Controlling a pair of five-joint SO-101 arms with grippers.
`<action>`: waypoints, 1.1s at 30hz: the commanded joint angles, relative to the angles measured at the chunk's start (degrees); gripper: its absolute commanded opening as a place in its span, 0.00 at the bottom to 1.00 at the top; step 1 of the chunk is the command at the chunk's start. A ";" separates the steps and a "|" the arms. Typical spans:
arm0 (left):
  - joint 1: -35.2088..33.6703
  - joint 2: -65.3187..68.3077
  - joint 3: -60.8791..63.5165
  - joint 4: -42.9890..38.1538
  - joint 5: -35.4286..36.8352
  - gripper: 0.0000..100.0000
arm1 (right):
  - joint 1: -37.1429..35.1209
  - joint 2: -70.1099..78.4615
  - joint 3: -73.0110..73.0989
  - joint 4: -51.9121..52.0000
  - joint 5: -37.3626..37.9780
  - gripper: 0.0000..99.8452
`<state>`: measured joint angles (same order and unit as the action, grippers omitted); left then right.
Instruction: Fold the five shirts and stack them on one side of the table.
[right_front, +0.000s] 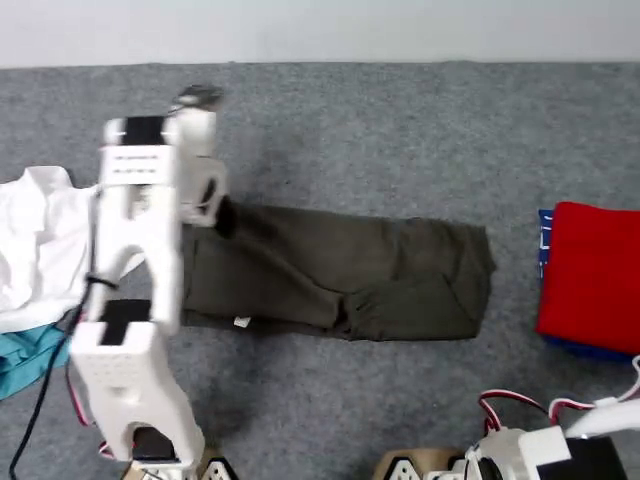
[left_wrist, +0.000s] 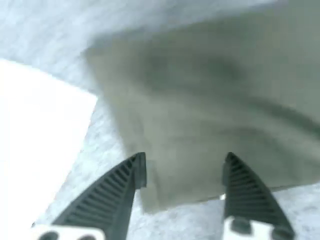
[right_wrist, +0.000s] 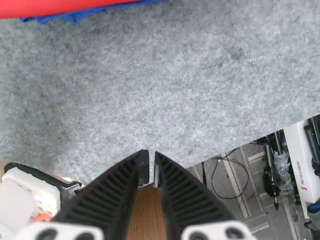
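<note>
Spread wide, the left gripper (left_wrist: 184, 165) is held just over the end of the part-folded olive shirt (right_front: 340, 275), which is laid between the white shirt (right_front: 40, 240) and the folded red shirt (right_front: 590, 275); the right gripper (right_wrist: 151, 156) is closed at the near edge of the table (right_front: 400, 130). Should only the top layer be pinched, the fold could be dragged open — or the white shirt snagged.

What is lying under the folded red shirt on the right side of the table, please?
A blue garment: its edge peeks out beneath the red shirt. Whether it is folded, or whether anything more lies underneath, is covered.
</note>
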<state>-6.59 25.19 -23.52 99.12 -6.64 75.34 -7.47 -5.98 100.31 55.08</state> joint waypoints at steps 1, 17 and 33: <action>-5.36 -2.37 0.48 1.41 0.44 0.28 | 0.22 -3.03 -0.53 2.07 0.53 0.04; -2.29 15.30 0.13 -5.54 -0.79 0.28 | 1.36 -3.03 -0.53 2.15 0.53 0.04; 1.23 23.30 -1.10 -6.68 1.14 0.01 | 2.95 -3.03 -0.70 2.15 0.62 0.04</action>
<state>-6.59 46.37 -24.57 93.05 -5.76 77.98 -7.47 -5.98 100.31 55.08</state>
